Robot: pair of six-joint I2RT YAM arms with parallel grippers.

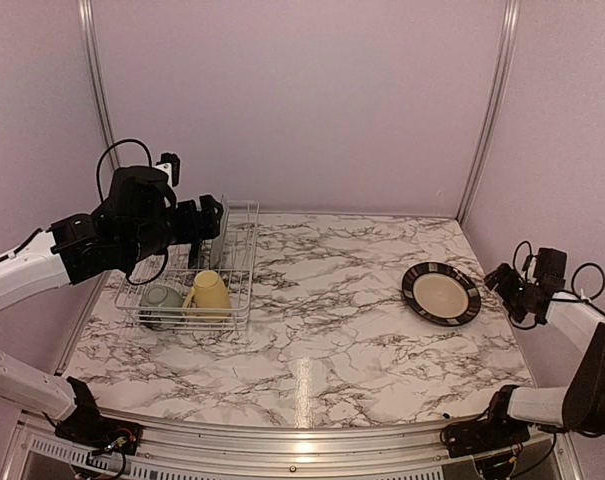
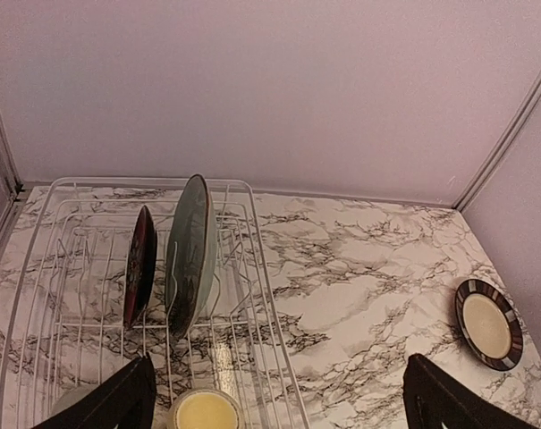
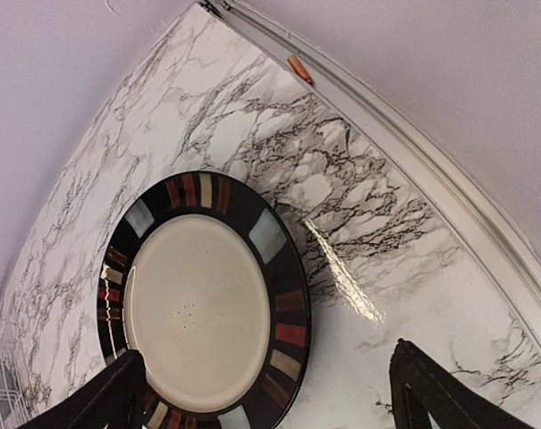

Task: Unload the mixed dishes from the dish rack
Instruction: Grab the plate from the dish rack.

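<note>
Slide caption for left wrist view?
Open left gripper over dish rack: red plate and pale plate upright, yellow mug nearest.

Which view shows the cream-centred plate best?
Right wrist: the cream-centred plate fills much of the frame, its striped dark rim clear. Top external shows it small and flat at right; left wrist catches it small near the right edge.

I count three plates: red plate (image 2: 139,265) and pale plate (image 2: 190,255) at left, cream plate (image 1: 441,293) at right; one mug (image 1: 211,291), one bowl (image 1: 162,300), one rack (image 1: 252,258).
</note>
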